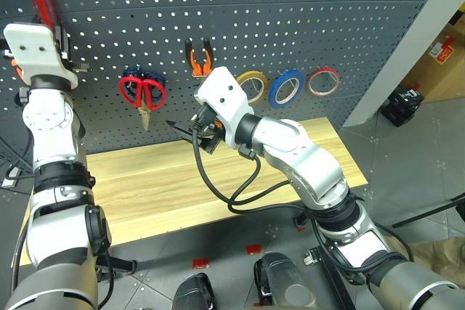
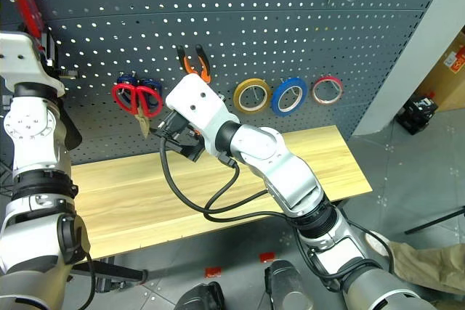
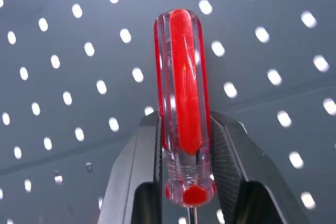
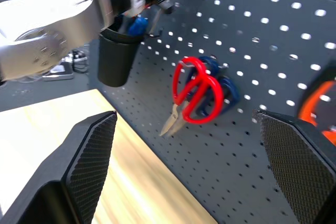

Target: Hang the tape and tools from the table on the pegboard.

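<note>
Both arms are showing silver-grey rounded shells with black rings at the joints. Each wrist is carrying a white blocky housing with small dark screw holes. A black cable is looping loosely under the right arm. The right gripper (image 4: 186, 174) is showing black fingers (image 4: 89, 156) with cross-hatched pads.

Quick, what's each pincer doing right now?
Left pincer: closed on the red-handled screwdriver.
Right pincer: open, holding nothing.
</note>
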{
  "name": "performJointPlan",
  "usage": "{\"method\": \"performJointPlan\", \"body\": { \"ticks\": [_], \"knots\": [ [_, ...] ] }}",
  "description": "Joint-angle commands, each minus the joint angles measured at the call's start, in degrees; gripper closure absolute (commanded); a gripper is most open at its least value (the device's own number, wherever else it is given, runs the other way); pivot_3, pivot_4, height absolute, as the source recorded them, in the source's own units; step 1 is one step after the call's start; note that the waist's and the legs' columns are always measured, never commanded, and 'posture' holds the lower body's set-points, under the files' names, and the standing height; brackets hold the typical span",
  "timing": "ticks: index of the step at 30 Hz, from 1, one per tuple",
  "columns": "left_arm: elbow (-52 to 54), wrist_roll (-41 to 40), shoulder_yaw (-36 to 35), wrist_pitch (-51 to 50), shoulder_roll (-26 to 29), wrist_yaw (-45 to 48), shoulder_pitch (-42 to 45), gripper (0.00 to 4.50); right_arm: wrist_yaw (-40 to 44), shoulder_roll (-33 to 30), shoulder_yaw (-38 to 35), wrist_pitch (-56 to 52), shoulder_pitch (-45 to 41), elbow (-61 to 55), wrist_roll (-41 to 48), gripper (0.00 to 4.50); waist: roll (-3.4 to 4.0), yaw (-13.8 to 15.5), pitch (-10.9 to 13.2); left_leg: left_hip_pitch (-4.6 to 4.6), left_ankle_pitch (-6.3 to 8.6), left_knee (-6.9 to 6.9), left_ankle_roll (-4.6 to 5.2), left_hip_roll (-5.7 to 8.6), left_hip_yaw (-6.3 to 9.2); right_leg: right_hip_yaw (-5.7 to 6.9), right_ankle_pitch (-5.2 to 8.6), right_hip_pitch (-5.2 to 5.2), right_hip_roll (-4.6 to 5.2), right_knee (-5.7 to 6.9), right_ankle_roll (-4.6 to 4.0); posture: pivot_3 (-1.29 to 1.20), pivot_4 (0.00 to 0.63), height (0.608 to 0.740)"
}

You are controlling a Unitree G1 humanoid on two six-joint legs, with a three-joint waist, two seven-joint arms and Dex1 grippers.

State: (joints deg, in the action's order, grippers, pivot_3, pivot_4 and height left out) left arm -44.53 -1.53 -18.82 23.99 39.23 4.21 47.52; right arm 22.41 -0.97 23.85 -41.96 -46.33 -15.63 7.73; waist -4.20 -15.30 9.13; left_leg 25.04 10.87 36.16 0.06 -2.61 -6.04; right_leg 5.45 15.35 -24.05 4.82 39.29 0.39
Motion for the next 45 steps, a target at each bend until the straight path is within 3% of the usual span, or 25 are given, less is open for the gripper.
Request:
{"method": "performJointPlan", "body": {
  "ticks": [1, 10, 21, 34, 45],
  "knots": [
    [5.4, -0.6, -1.5, -0.2, 1.3, -1.8, -0.9, 3.58, -0.1, 0.5, -0.7, 0.7, -0.6, -2.3, -0.3, 0.00, -0.01, -0.3, 0.0, 0.00, 0.00, 0.01, 0.00, 0.00, 0.00, 0.00, 0.00, 0.00, 0.00, 0.03, 0.00, -0.29, 0.070, 0.740],
    [13.1, -0.9, -0.3, -1.9, 0.7, -1.6, -0.9, 3.58, -0.3, 0.8, -0.6, 0.9, -0.3, -2.6, -0.3, 0.00, -0.04, -0.5, -0.1, -0.02, 0.01, 0.49, 0.01, -0.01, 0.06, -0.06, 0.01, 0.00, 0.02, 0.55, 0.01, -0.29, 0.071, 0.740],
    [17.0, -1.3, -4.4, -5.6, 3.1, -3.8, -5.6, 3.58, -0.7, 1.4, -0.4, 0.5, 0.6, -3.4, -0.3, 0.00, -0.01, -0.6, -0.2, -0.03, 0.01, 0.74, 0.04, -0.01, 0.23, -0.06, 0.01, 0.02, -0.01, 0.78, 0.01, -0.29, 0.080, 0.740],
    [9.0, 0.3, -3.7, -2.5, 2.7, -5.3, -4.4, 3.58, 1.2, 3.3, -0.7, 0.1, 0.5, -5.2, 2.6, 0.00, -0.13, -0.2, -0.6, -0.03, 0.04, 0.77, 0.07, 0.01, 0.29, -0.02, 0.00, 0.05, 0.00, 0.78, 0.01, -0.29, 0.081, 0.740],
    [10.1, 0.9, -5.0, -3.3, 4.2, -8.7, -8.1, 3.58, 3.2, 3.8, -0.5, -0.5, 1.0, -7.0, 6.0, 0.00, -0.20, 0.0, -0.7, -0.03, 0.08, 0.77, 0.14, 0.01, 0.35, 0.01, 0.00, 0.06, 0.00, 0.79, 0.00, -0.28, 0.081, 0.740]
  ]
}}
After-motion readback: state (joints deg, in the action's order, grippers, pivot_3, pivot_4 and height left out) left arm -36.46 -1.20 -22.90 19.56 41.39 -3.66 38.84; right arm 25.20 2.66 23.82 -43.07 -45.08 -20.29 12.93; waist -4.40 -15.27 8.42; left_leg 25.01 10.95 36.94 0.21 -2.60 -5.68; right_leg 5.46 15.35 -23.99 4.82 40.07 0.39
